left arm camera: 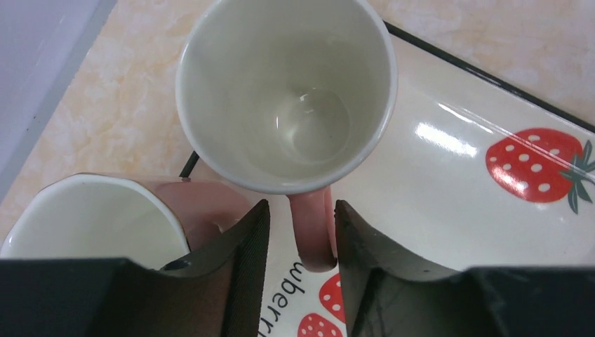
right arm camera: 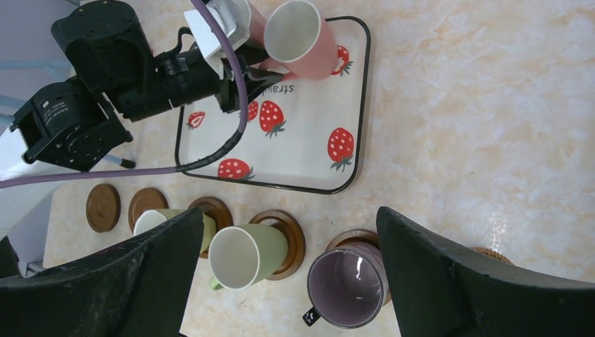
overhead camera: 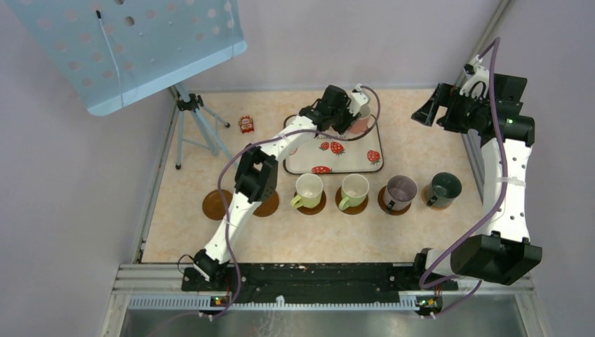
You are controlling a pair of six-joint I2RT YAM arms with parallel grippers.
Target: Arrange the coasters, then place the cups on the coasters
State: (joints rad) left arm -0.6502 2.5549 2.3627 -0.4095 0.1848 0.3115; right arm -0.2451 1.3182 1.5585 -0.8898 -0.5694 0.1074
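Note:
My left gripper [left arm camera: 302,232] reaches onto the strawberry tray [left arm camera: 449,182] at the back. Its jaws are open but narrow around the handle [left arm camera: 313,228] of a pink cup [left arm camera: 288,91]. The right finger touches the handle and a gap shows on the left. A second pink cup [left arm camera: 91,217] stands just left of it. In front of the tray runs a row of coasters: two bare ones [overhead camera: 216,204] [overhead camera: 269,205], then two light green cups [overhead camera: 309,191] [overhead camera: 353,191], a purple-grey cup [overhead camera: 400,193] and a dark green cup [overhead camera: 443,189], each on a coaster. My right gripper [overhead camera: 429,112] hangs wide open and empty, raised at the back right.
A pale blue perforated board [overhead camera: 133,49] on a tripod [overhead camera: 193,119] stands at the back left. A small red item [overhead camera: 246,124] lies left of the tray. Metal rails border the table at left, right and front. A purple cable [right arm camera: 210,158] loops off the left arm.

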